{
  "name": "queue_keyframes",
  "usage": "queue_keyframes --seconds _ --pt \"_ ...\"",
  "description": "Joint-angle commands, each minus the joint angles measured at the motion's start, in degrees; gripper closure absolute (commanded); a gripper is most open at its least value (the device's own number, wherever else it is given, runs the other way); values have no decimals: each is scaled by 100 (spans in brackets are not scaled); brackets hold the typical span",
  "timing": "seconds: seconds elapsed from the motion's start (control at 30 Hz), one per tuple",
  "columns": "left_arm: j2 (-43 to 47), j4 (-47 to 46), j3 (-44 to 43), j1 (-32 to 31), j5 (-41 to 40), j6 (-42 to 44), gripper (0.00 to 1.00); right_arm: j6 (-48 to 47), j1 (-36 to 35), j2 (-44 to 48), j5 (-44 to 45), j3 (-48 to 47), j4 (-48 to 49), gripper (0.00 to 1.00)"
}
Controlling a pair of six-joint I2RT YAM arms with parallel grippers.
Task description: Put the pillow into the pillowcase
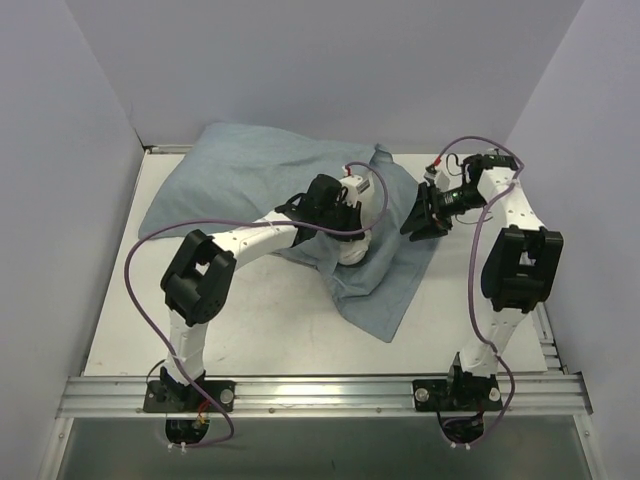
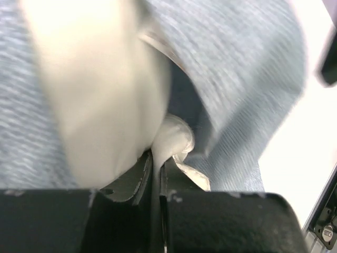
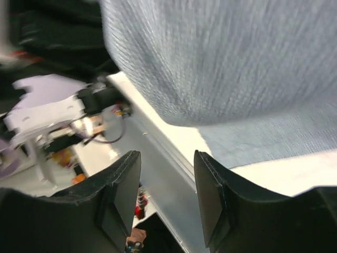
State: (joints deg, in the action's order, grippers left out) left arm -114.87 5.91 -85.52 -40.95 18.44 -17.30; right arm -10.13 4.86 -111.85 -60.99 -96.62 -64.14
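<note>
The flat white table fills the middle of the overhead view, with pale walls closing it in at the left, top and right. Across it lies the large limp grey-blue fabric pillowcase. It runs from a plump, rounded bulge at the upper left of the frame down to a flatter, creased flap just right of centre, where one corner points toward the lower edge. In the left wrist view this cloth wraps the sides of the frame, and the soft plain white pillow shows as a blurred pale mass in the upper left, with grey-blue fabric on both sides of it. The left arm reaches from the lower left of the overhead frame to the centre, over the creased part of the case. The left gripper has its black fingers drawn almost together, leaving only a thin slit. A small bunched fold of the white pillow cloth is pinched at their tips. The right arm bends in from the right edge of the overhead frame. The right gripper sits over the right border of the case. In its own view its two dark fingers stand clearly apart with nothing between them, and the grey-blue cloth fills the frame above them. A silver metal rail crosses the bottom of the overhead view, and thin purple cables loop beside each arm.
</note>
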Motion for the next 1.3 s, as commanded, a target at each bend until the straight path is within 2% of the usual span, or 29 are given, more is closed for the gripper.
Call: queue_keyframes --seconds 0.0,0.03,0.1,0.2,0.27,0.3,0.33,0.43,0.5,0.6,0.67,0.77,0.87,0.9,0.93,1.0,1.03,1.07,1.1,1.17,1.27 --pt "0 -38 -405 -168 -6 148 89 599 -38 996 1492 439 558 55" --pt "-9 15 -422 -168 -7 157 89 643 -38 1173 1990 607 708 55" --pt "-53 129 -440 -159 -77 174 94 714 -21 1768 2406 1151 1199 55" --pt "-132 147 -448 -106 -68 78 99 819 67 2280 1980 1338 1500 55" --pt "-193 112 -501 -97 19 -1 100 1003 -107 2422 1487 1435 1684 55" --pt "-255 103 -519 -97 54 -19 100 1135 -256 2440 1555 1461 1877 51" --pt "-273 94 -554 -97 72 -28 100 1284 -597 2405 1651 1514 1974 51" --pt "-369 120 -746 -80 134 -46 100 1853 -1003 2037 2090 1698 2475 49" --pt "-439 156 -800 -62 160 -37 100 2189 -1092 1704 2545 1769 2878 46" --pt "-475 226 -844 -18 187 -10 100 2568 -1198 1273 3170 1585 2986 43" --pt "-466 235 -818 8 213 -19 100 2708 -1286 1149 3576 1541 3135 35" --pt "-475 191 -774 25 213 -63 100 2762 -1400 868 4006 1506 3469 35" --pt "-484 165 -739 69 230 -124 100 2867 -1374 525 4130 1427 3662 42" --pt "-484 112 -704 78 231 -142 100 2859 -1357 394 4130 1427 3793 51" --pt "-501 121 -712 78 231 -168 100 2841 -1348 340 4096 1427 3856 57" --pt "-545 121 -730 113 265 -230 100 2763 -1348 174 3999 1365 3874 64" --pt "-563 86 -738 122 283 -265 100 2736 -1356 103 3999 1313 3874 64" --pt "-598 86 -756 122 275 -283 100 2684 -1348 41 3981 1295 3883 63" --pt "-607 86 -773 122 275 -283 100 2648 -1365 -81 3998 1260 3865 52" --pt "-642 94 -818 122 283 -300 100 2648 -1374 -152 3729 1321 3987 40" --pt "-651 77 -826 122 275 -309 100 2657 -1470 -91 3542 1514 4225 36"
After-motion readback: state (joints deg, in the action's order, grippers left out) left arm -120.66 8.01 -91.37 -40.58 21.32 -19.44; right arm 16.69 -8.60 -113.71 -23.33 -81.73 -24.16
